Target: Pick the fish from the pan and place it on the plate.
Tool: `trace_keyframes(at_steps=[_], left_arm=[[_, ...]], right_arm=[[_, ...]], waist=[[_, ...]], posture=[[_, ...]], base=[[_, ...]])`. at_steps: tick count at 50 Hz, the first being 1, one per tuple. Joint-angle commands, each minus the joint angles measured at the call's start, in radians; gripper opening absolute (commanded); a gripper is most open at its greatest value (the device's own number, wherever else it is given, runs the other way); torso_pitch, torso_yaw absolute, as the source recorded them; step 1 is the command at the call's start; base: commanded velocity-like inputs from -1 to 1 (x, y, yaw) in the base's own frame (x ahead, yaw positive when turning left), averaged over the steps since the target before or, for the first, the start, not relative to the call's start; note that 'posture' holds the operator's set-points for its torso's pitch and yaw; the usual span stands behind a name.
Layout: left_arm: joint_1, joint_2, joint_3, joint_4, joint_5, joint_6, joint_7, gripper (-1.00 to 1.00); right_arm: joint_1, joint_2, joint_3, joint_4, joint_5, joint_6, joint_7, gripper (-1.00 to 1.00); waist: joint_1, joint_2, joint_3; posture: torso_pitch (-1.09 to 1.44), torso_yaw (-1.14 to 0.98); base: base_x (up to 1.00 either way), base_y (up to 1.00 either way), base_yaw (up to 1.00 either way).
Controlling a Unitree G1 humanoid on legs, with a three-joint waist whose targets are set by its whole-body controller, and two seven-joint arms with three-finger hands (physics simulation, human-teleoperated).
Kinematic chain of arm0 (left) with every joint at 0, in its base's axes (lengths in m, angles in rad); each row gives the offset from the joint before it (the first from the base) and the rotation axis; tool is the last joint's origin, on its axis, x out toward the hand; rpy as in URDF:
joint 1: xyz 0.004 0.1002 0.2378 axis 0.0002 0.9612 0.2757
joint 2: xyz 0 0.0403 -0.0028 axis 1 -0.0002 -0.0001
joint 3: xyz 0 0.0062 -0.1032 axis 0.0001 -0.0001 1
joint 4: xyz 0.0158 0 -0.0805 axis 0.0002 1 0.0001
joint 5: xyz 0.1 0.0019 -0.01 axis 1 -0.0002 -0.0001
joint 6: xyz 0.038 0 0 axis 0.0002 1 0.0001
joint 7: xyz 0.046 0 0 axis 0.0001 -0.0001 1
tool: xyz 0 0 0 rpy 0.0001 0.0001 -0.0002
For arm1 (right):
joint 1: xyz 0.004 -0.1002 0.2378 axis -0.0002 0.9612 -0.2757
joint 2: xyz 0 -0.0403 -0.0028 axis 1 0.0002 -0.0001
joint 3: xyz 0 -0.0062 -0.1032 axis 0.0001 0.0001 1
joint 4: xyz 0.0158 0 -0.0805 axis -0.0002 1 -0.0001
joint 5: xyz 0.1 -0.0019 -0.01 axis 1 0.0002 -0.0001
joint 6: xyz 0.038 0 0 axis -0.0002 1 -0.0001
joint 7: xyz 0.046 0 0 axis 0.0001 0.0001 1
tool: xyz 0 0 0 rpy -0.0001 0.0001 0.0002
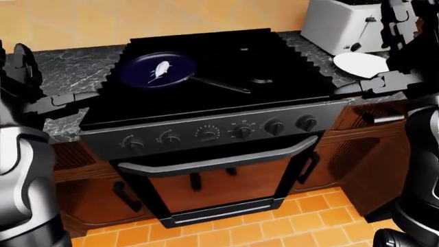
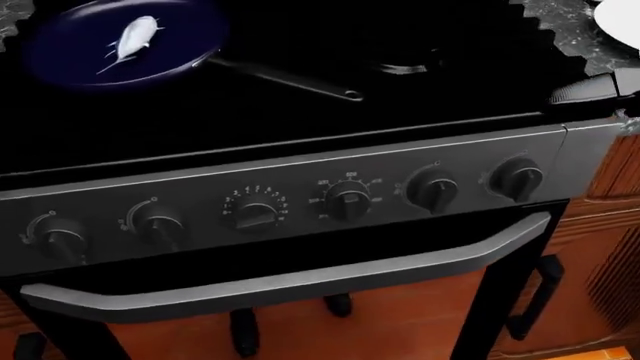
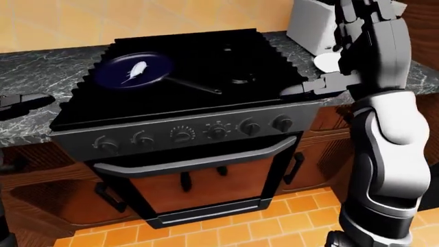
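A small white fish [image 1: 159, 70] lies in a dark blue pan [image 1: 140, 77] at the upper left of the black stove top [image 1: 274, 62]; the pan's handle points right. The head view shows the fish [image 2: 135, 37] at its top left. A white plate [image 1: 362, 64] rests on the granite counter right of the stove. My right hand [image 1: 345, 89] hovers open at the stove's right edge, just below the plate and touching nothing. My left hand [image 1: 88, 96] is open over the counter left of the stove, well short of the pan.
A white toaster [image 1: 341, 24] stands behind the plate. The stove's knob panel [image 2: 345, 201] and oven door handle [image 2: 300, 281] face me. Wooden cabinets [image 1: 89, 195] flank the oven above an orange tiled floor [image 1: 274, 229].
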Motion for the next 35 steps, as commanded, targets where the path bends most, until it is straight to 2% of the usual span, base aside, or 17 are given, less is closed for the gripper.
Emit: trace_keyframes(at_steps=[1,2,3,4,8,11,14,16,17,19,21,25,27,29,30,31,35], left_arm=[[-0.018,0.017,0.012,-0.018,0.000,-0.018,0.002,1.00],[-0.017,0.018,0.012,-0.019,-0.001,-0.017,0.002,1.00],[-0.017,0.018,0.013,-0.020,-0.001,-0.016,0.003,1.00],[-0.017,0.018,0.013,-0.022,-0.001,-0.016,0.003,1.00],[-0.016,0.018,0.013,-0.022,-0.001,-0.016,0.002,1.00],[-0.018,0.020,0.015,-0.022,-0.002,-0.015,0.004,1.00],[-0.015,0.019,0.015,-0.020,-0.001,-0.020,0.002,1.00],[-0.015,0.019,0.016,-0.021,-0.002,-0.020,0.003,1.00],[-0.015,0.019,0.016,-0.021,-0.002,-0.020,0.003,1.00],[-0.019,0.022,0.016,-0.022,-0.003,-0.017,0.004,1.00],[-0.016,0.021,0.016,-0.024,-0.004,-0.017,0.004,1.00],[-0.016,0.021,0.016,-0.029,-0.005,-0.014,0.006,1.00],[-0.018,0.023,0.017,-0.028,-0.005,-0.013,0.006,1.00],[-0.018,0.023,0.017,-0.029,-0.006,-0.012,0.007,1.00],[-0.019,0.024,0.017,-0.027,-0.006,-0.012,0.007,1.00],[-0.021,0.024,0.017,-0.027,-0.006,-0.012,0.007,1.00],[-0.019,0.025,0.018,-0.027,-0.007,-0.013,0.008,1.00]], right_arm=[[-0.021,-0.008,-0.001,-0.017,0.003,-0.017,-0.001,1.00],[-0.022,-0.009,-0.001,-0.018,0.003,-0.016,-0.001,1.00],[-0.022,-0.009,-0.001,-0.019,0.004,-0.015,-0.002,1.00],[-0.022,-0.009,-0.001,-0.019,0.004,-0.015,-0.002,1.00],[-0.023,-0.009,0.000,-0.018,0.003,-0.016,-0.003,1.00],[-0.022,-0.008,0.001,-0.017,0.001,-0.019,-0.002,1.00],[-0.020,-0.007,0.002,-0.019,0.001,-0.020,-0.001,1.00],[-0.017,-0.007,0.003,-0.020,-0.003,-0.024,0.002,1.00],[-0.017,-0.007,0.002,-0.019,-0.003,-0.025,0.003,1.00],[-0.019,-0.007,0.002,-0.021,-0.002,-0.021,0.004,1.00],[-0.018,-0.007,0.002,-0.023,-0.002,-0.022,0.008,1.00],[-0.020,-0.010,0.000,-0.030,0.002,-0.018,0.014,1.00],[-0.021,-0.010,0.001,-0.031,0.003,-0.018,0.015,1.00],[-0.022,-0.010,0.001,-0.031,0.003,-0.017,0.016,1.00],[-0.025,-0.011,0.000,-0.030,0.004,-0.016,0.016,1.00],[-0.027,-0.012,0.000,-0.028,0.004,-0.015,0.016,1.00],[-0.030,-0.012,0.003,-0.029,0.005,-0.013,0.016,1.00]], waist=[[0.000,0.020,-0.024],[0.004,0.064,-0.036],[0.010,0.010,-0.023],[0.009,0.028,-0.024],[0.014,-0.007,-0.028],[0.011,-0.035,-0.019],[0.012,-0.073,-0.017],[0.013,-0.126,-0.027],[0.007,-0.097,-0.020],[0.009,-0.104,-0.023],[0.008,-0.093,-0.030],[0.006,-0.053,-0.011],[-0.001,-0.014,-0.004],[-0.004,0.058,-0.025],[0.005,0.016,-0.013],[0.001,0.028,-0.006],[0.010,-0.007,-0.011]], posture=[[0.00,0.00],[0.00,0.00],[0.00,0.00],[0.00,0.00],[0.00,0.00],[0.00,0.00],[0.00,0.00],[0.00,0.00],[0.00,0.00],[0.00,0.00],[0.00,0.00],[0.00,0.00],[0.00,0.00],[0.00,0.00],[0.00,0.00],[0.00,0.00],[0.00,0.00]], base=[[0.05,0.14,0.00],[0.05,0.14,0.00],[0.04,0.14,0.00],[0.04,0.14,0.00],[0.05,0.14,0.00],[0.05,0.14,0.00],[0.04,0.14,0.00],[0.05,0.14,0.00],[0.05,0.14,0.00],[0.05,0.14,0.00],[0.05,0.15,0.00],[0.08,0.14,0.00],[0.15,0.14,0.00],[0.16,0.14,0.00],[0.16,0.15,0.00],[0.16,0.15,0.00],[0.16,0.14,0.00]])
